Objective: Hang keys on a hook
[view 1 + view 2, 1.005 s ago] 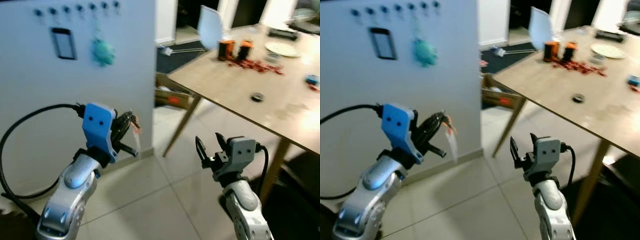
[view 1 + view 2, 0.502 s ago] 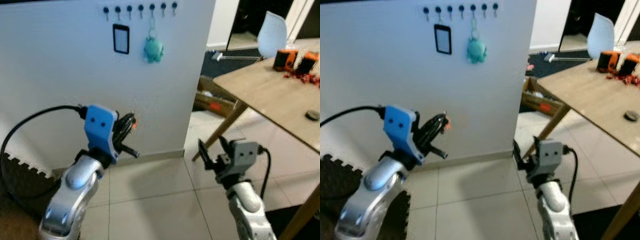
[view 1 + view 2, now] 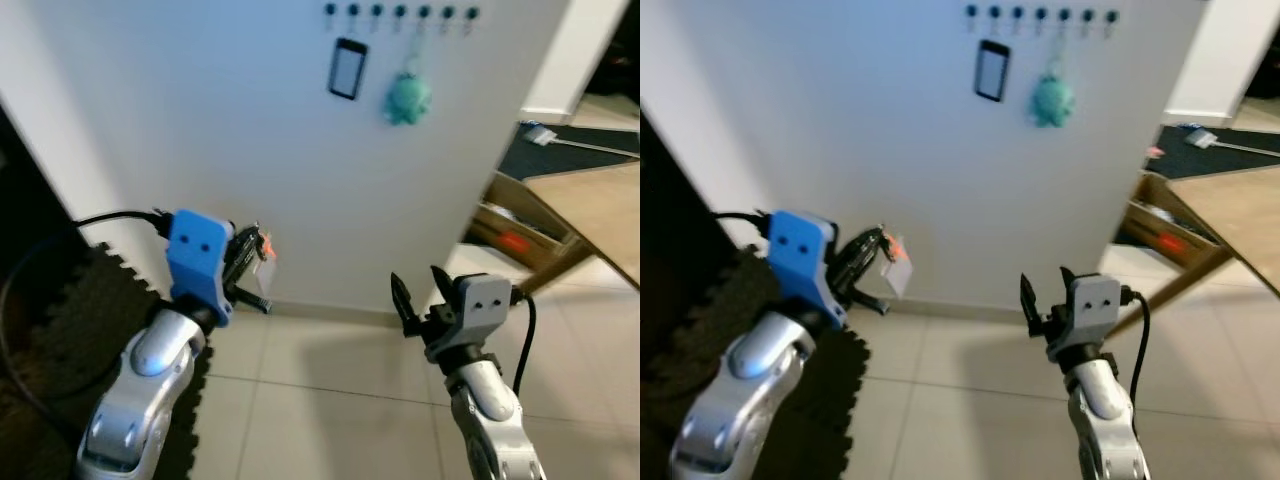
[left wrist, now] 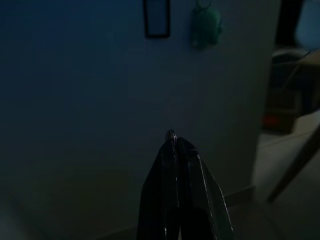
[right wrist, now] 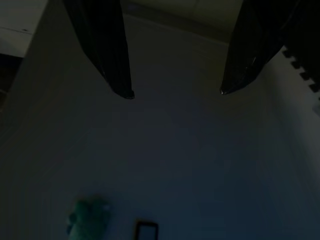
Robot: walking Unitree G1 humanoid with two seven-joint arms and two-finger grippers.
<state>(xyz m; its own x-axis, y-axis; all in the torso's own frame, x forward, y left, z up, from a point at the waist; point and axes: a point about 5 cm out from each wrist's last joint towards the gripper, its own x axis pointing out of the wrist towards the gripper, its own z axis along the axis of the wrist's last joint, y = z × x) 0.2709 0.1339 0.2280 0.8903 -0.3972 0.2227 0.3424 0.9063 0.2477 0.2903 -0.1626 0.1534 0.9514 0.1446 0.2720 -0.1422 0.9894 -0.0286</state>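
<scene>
The white wall (image 3: 200, 120) fills most of your head view, from the upper left across to the upper right, and it meets the pale tiled floor (image 3: 330, 400) along a baseboard in the lower half. A dark mat with a jigsaw edge (image 3: 70, 340) lies on the floor at the lower left, against the wall.

At the right edge you see a corner of the wooden table (image 3: 600, 210) with a slanted leg, and behind it an open cardboard box (image 3: 515, 230) on the floor.

Your left arm rises from the lower left. Its left gripper (image 3: 252, 262), just past the blue wrist housing, has its fingers pressed together on the keys (image 3: 262, 250), which show an orange tag and a pale fob hanging at the fingertips, left of centre and low against the wall. In the left wrist view the two black fingers (image 4: 175, 170) meet at a point with a small metal bit between the tips.

Your right gripper (image 3: 420, 292) sits lower centre-right, fingers spread and holding nothing.

High at the top of the frame, right of centre, a row of dark hooks (image 3: 400, 12) runs along the wall. A teal plush charm (image 3: 407, 98) hangs from one of them, and a small black-framed panel (image 3: 347, 68) is fixed just left of it.
</scene>
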